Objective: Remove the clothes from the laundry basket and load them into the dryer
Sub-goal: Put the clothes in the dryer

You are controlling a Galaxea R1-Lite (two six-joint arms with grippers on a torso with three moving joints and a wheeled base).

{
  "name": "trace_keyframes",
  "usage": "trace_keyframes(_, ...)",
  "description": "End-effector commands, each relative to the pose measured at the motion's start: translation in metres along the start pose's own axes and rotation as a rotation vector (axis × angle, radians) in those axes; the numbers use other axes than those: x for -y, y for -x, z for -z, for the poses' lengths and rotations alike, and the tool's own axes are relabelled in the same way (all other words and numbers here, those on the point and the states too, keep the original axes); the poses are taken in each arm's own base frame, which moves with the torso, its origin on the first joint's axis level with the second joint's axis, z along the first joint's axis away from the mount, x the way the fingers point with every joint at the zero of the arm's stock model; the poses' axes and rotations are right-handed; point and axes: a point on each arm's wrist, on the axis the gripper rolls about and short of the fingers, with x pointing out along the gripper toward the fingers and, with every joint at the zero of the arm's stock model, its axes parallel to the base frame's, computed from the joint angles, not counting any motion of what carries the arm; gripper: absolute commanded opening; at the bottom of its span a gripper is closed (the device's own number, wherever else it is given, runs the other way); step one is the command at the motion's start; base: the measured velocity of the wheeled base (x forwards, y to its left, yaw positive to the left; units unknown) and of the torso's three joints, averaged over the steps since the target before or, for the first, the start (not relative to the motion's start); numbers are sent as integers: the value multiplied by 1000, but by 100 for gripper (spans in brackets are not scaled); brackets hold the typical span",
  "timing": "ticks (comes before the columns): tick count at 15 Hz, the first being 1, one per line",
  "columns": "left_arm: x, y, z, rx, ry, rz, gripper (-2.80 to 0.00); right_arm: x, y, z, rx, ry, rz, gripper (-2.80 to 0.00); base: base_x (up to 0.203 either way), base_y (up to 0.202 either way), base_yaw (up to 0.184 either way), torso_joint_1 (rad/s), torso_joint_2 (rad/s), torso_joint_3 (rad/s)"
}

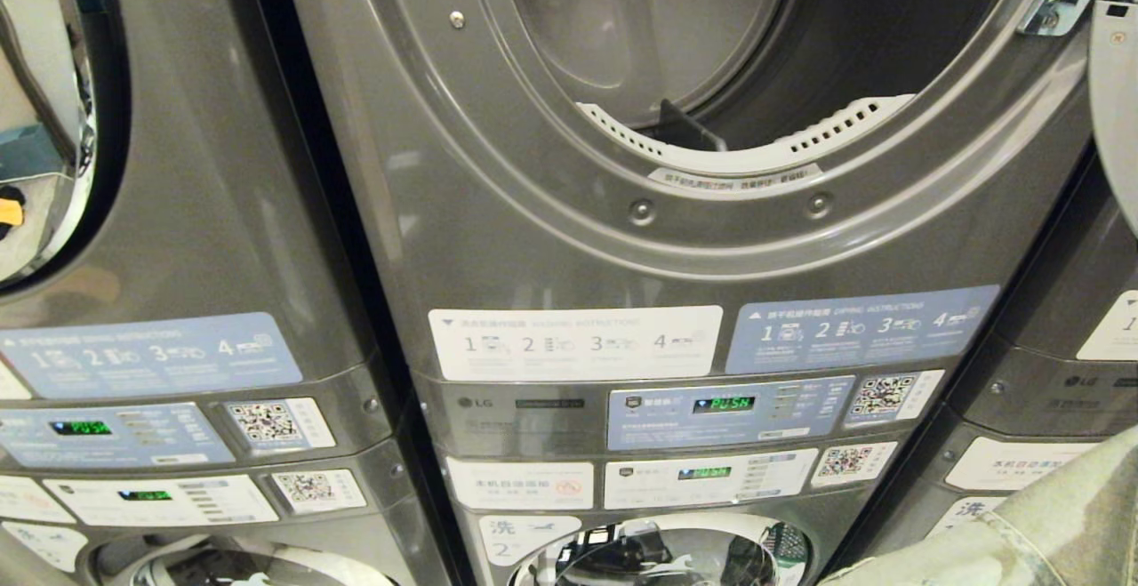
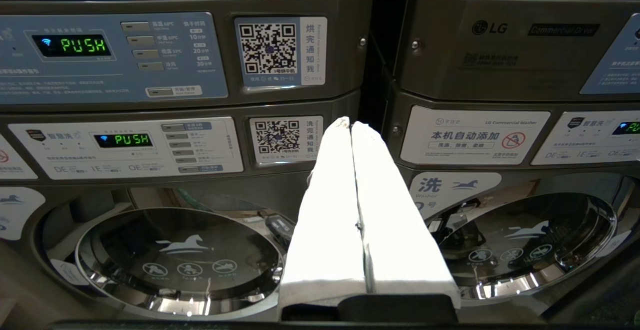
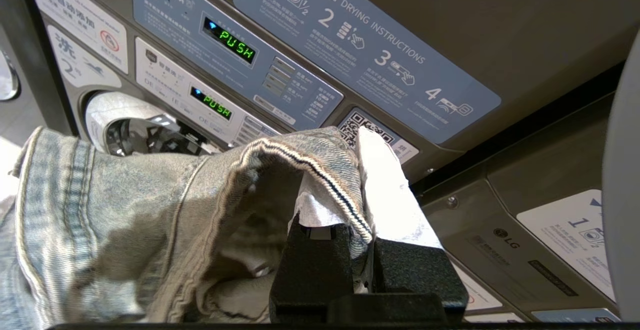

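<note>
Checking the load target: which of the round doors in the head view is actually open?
The upper drum of the middle machine: its door is swung aside and the bare drum shows. The lower washer door beneath it and the left machine's door are closed.

Dryer [image 1: 498, 239] in front of me: dark metallic grey body, drum inside same grey w/ a white perforated strip along the lower lip. Instruction stickers [image 1: 861, 328]: one white, one pale blue, white numerals. Control panel [image 1: 729, 410] pale blue, display reads PUSH in green; QR labels black-on-white. My right gripper [image 3: 350, 190]: white-wrapped fingers on a black base, pinched on a denim garment [image 3: 150, 205], washed light blue, faded to greyish-tan in patches, pale stitched seams, dark stripe along the hem edge. My left gripper [image 2: 352, 125]: white-wrapped too, black base.
</note>
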Motion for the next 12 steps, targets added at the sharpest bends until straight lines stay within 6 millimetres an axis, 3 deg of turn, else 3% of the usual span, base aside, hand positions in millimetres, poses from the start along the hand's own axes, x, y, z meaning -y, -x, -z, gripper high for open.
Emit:
trace_keyframes(1,0,0,0,-1,0,0,-280,0,0,0,1,3,-3,-280,0,0,0,44,-91,1)
trace_keyframes(8,0,0,0,-1,0,0,-280,0,0,0,-1,6,-4,-280,0,0,0,64,-128,109)
trace_keyframes(12,0,0,0,-1,0,-2,-280,0,0,1,-2,12,-5,-280,0,0,0,75,-148,-13)
